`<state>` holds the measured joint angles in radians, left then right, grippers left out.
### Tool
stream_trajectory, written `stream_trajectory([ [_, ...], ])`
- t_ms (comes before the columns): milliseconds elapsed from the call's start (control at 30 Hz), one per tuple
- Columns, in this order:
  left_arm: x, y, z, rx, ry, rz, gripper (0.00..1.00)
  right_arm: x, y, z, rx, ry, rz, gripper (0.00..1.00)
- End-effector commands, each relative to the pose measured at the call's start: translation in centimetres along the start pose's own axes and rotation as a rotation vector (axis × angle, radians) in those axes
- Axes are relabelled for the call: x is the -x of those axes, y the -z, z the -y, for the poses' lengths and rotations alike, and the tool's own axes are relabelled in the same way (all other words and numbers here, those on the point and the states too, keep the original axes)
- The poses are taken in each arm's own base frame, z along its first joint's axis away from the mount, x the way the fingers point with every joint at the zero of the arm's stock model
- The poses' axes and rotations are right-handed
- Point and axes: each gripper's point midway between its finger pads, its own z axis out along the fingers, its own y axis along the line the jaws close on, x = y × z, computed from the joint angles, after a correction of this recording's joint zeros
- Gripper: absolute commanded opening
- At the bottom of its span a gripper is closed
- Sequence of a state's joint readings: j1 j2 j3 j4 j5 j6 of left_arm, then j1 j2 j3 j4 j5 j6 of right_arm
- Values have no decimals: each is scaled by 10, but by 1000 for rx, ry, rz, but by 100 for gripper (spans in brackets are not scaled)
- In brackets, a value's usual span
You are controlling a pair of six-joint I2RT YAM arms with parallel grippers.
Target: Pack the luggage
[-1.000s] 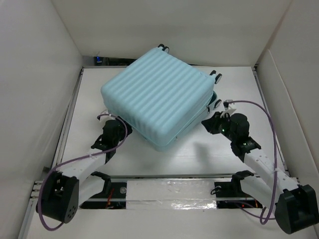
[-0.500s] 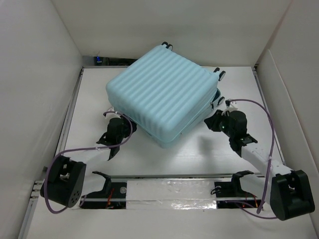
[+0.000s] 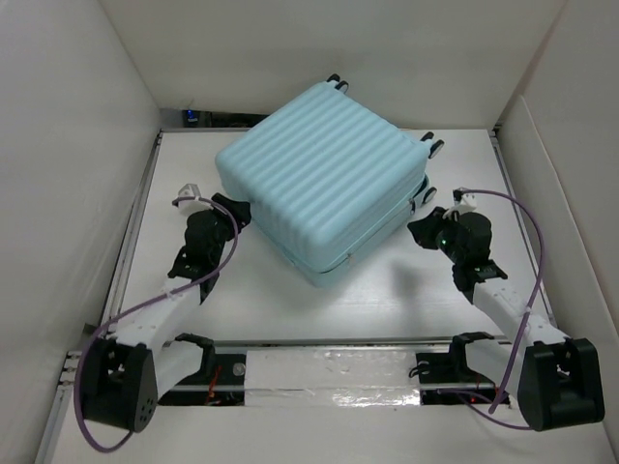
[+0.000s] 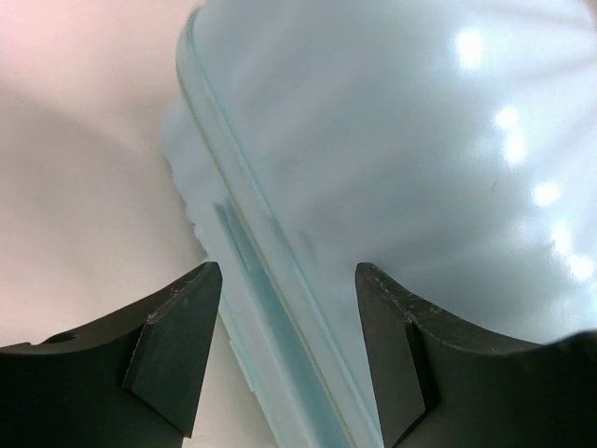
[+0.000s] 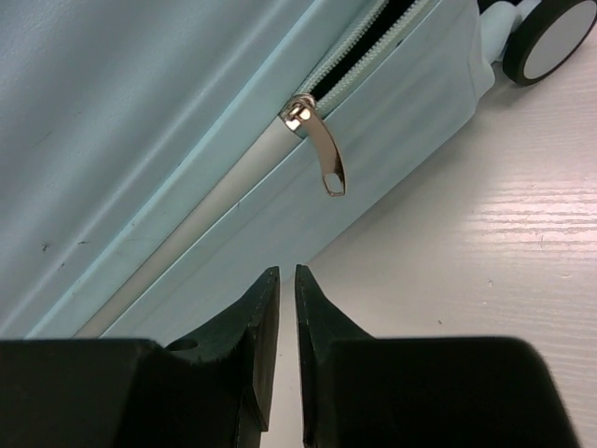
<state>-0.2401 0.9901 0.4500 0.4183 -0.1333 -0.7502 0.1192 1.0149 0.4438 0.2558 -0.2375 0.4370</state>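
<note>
Luggage [image 3: 324, 174], interior hidden; left jaws apart, right jaws nearly together, empty.

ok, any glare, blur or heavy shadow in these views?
Left wrist: the luggage sits too close to the lens and looks soft, with bright glare spots on its shell at the right. Right wrist: the zipper pull is sharp, with no glare of note. Top external: even light, only a soft shadow on the table by the luggage's near corner.
</note>
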Motion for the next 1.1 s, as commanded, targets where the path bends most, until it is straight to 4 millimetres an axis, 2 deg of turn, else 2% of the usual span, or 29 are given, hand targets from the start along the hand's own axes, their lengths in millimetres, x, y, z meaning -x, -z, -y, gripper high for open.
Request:
stream_trajectory([
  [0,-17,-10,39,-136,22,-78,57,26,2,-21,78,43,75,19],
  [133,-10,-18,60,-182,10,-70,57,18,3,-25,97,50,66,19],
  [233,8,-11,72,-217,21,-11,59,14,3,-23,92,50,55,20],
  [267,20,-3,79,-241,19,27,62,12,3,-25,97,50,49,20],
  [300,26,-1,78,-230,8,48,62,11,3,-23,87,48,47,20],
  [333,41,0,72,-172,1,110,62,11,3,-21,76,49,49,20],
  [433,68,6,43,-42,60,217,63,13,3,-12,21,32,67,20],
  [500,86,3,40,-44,144,265,63,13,1,-7,-4,27,71,20],
  [533,106,0,45,-53,163,302,63,15,0,-7,-6,27,71,20],
  [567,101,-18,35,-1,171,265,63,14,0,-6,-9,28,65,20],
  [600,107,-28,36,11,173,252,64,13,-2,-6,-10,29,57,19],
  [633,129,-35,58,-44,173,255,64,11,-4,-5,-11,29,48,19],
  [667,118,-59,44,20,156,198,65,10,-4,-5,-11,28,42,19],
  [700,124,-71,45,34,130,189,66,9,-5,-6,-5,29,40,19],
  [733,150,-80,68,-6,108,213,66,8,-5,-6,-3,29,37,19],
  [767,130,-105,43,92,85,131,66,8,-5,-6,-2,29,36,19],
  [800,136,-116,38,114,72,127,66,9,-5,-6,-5,31,40,19],
  [833,141,-124,47,86,65,122,66,9,-4,-6,-6,31,42,19],
  [867,137,-140,33,102,63,107,66,10,-3,-6,-7,32,46,19],
  [900,135,-148,28,104,59,90,66,11,-3,-5,-11,35,48,19],
  [933,144,-156,37,74,53,85,67,12,-3,-5,-16,36,48,19],
  [967,127,-173,16,125,57,21,67,12,-3,-3,-22,35,50,19],
  [1000,122,-183,15,112,54,-21,67,12,-5,-3,-26,33,47,19],
  [1033,136,-192,30,57,39,-32,67,13,-7,-2,-29,33,47,19],
  [1067,114,-208,13,90,34,-102,67,12,-8,-2,-32,30,41,19],
])
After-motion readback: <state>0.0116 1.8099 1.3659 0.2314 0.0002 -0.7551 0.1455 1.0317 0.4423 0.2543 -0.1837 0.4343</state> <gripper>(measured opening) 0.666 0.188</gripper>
